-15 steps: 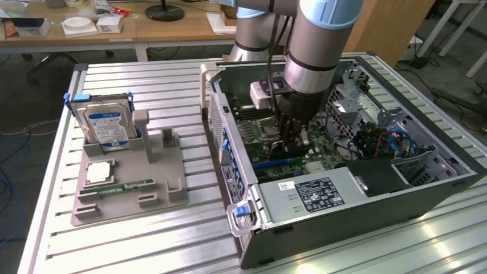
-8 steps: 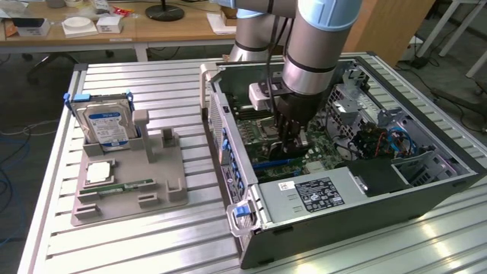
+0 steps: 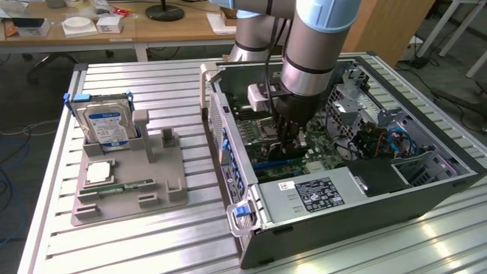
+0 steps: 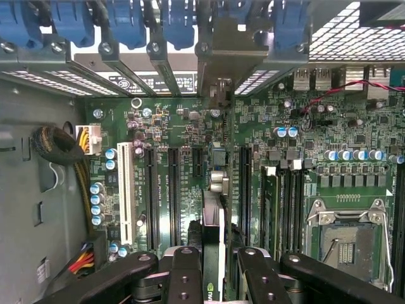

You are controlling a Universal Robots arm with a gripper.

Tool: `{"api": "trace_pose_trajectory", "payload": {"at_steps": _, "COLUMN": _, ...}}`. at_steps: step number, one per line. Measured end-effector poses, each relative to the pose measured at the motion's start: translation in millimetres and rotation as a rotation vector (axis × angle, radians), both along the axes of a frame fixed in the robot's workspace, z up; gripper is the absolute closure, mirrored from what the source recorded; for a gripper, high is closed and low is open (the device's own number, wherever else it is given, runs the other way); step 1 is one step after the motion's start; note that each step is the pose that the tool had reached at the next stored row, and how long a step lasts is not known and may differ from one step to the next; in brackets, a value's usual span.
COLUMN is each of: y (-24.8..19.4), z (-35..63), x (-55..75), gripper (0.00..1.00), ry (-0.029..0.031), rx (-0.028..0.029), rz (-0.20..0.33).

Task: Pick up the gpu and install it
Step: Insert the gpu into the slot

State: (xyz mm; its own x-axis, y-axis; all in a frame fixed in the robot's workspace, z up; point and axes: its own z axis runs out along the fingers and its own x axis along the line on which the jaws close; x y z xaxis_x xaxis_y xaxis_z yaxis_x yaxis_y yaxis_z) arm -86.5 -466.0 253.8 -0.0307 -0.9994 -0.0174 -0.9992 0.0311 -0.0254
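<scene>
A: Where's the gpu (image 4: 212, 244)?

B: Clamped edge-on in the tool (image 4: 213, 266), down inside the computer case (image 3: 320, 222) over the motherboard (image 4: 183, 164) slots (bracket toward the rear). Keep it square, press evenly.
</scene>
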Motion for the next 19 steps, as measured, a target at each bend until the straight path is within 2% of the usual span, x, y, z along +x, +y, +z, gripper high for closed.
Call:
{"api": "trace_pose_trajectory", "payload": {"at_steps": 10, "y": 0.7, "z": -3.9, "x": -0.5, "gripper": 0.74, "ry": 0.0001, "rx": -0.0004, "rz": 0.0}}
{"api": "trace_pose_trajectory", "payload": {"at_steps": 15, "y": 4.4, "z": -4.4, "x": -0.5, "gripper": 0.74, "ry": -0.0001, "rx": -0.0003, "rz": 0.0}}
{"api": "trace_pose_trajectory", "payload": {"at_steps": 19, "y": 4.8, "z": -4.9, "x": -1.3, "gripper": 0.74, "ry": 0.0, "rx": -0.0004, "rz": 0.0}}
